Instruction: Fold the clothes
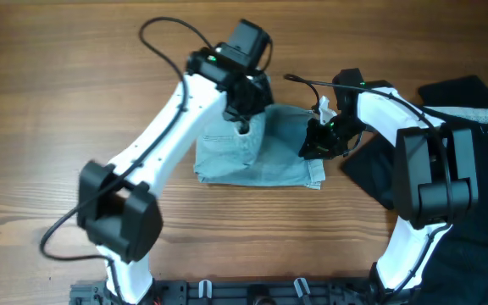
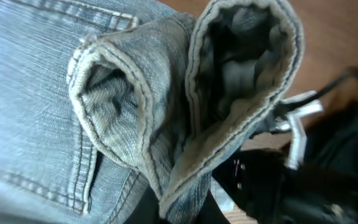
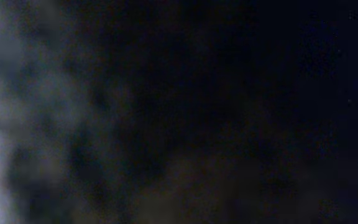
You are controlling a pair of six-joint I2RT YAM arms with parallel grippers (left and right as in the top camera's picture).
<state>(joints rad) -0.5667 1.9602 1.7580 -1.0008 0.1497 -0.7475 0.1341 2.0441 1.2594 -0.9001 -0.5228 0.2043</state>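
Denim shorts (image 1: 257, 161): your left claw (image 1: 244, 125) is gripping the cuffs (image 2: 166, 124); right claw (image 1: 316, 144) at shorts' edge, state untellable. Be laying cuffs squarely stacked.

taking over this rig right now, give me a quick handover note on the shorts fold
Left end effector: over the upper middle of the denim shorts, cuffed hems bunched close to its wrist camera. It is shut on the hems.
Right end effector: at the shorts' right edge. Its wrist view is dark and blurred, so the grip is unclear.
Shorts: mid-table, a compact layered rectangle, with the black garment beside them on the right.
Done: at least one fold seems to be in.
Left: probably lay the hems flat, release, and pull both arms clear.
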